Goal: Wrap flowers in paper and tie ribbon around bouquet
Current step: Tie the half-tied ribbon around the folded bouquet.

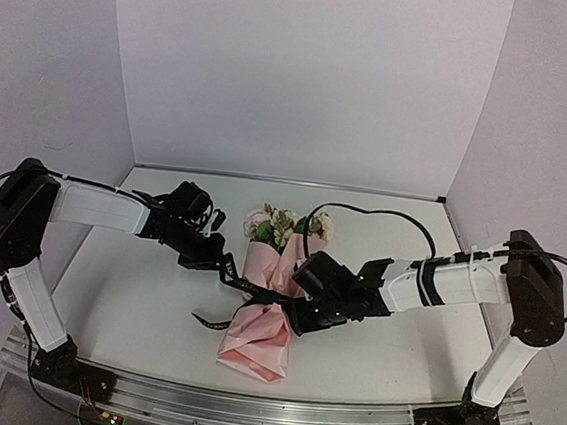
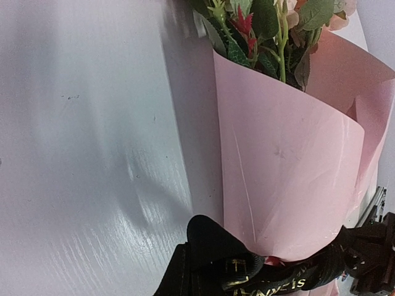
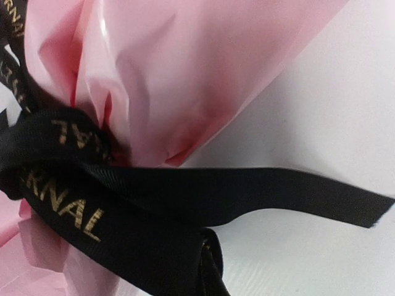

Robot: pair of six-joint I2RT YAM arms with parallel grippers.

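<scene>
Mid-frame, the ribbon (image 3: 247,191) is pinched by the left gripper (image 1: 224,267), the right gripper (image 1: 299,311) closed beside the bouquet (image 1: 257,336); the white table (image 1: 135,299) is hemmed by lilac walls (image 1: 307,74).

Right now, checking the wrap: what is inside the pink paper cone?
At the mouth of the pink paper cone, pale pink flowers with green leaves show; their lower stems are covered.

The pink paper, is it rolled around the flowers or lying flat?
Rolled up: the paper curves in a cone around the flowers, pinched by the ribbon.
</scene>
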